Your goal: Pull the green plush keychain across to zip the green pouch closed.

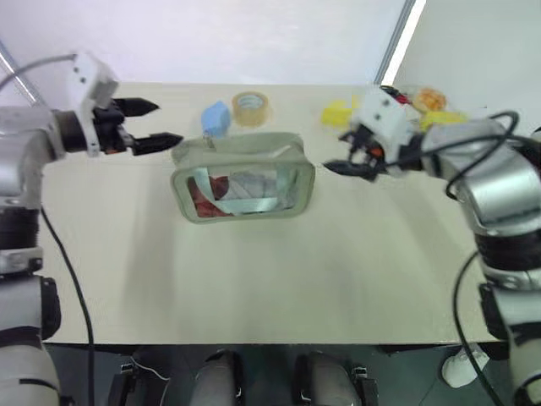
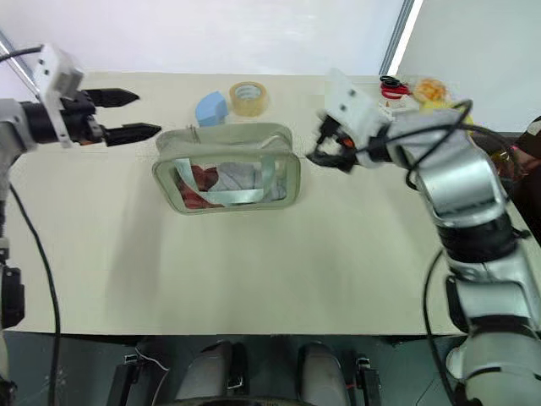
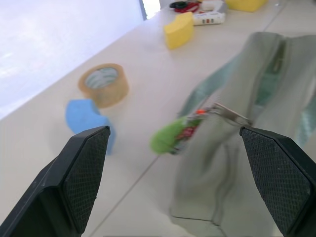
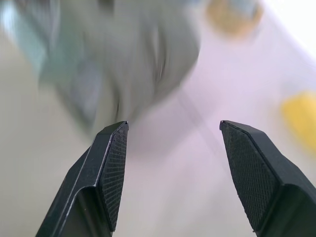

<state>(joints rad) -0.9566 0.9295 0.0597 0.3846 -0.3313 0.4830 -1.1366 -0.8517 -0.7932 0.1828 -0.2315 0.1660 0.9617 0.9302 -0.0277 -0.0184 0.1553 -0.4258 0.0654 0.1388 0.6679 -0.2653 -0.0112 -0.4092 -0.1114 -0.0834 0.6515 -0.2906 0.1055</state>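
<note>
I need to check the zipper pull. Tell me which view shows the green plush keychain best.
The left wrist view: the green plush keychain hangs from the zipper pull at the green pouch's end, between the left gripper's open fingers. In both eye views it is too small to make out; the right wrist view is blurred.

Legible text: none in any view.
Green pouch [image 1: 243,177]: no label or brand readable.
Tape roll [image 1: 251,107]: no print readable.
White box [image 3: 209,18]: markings too blurred to read.
</note>
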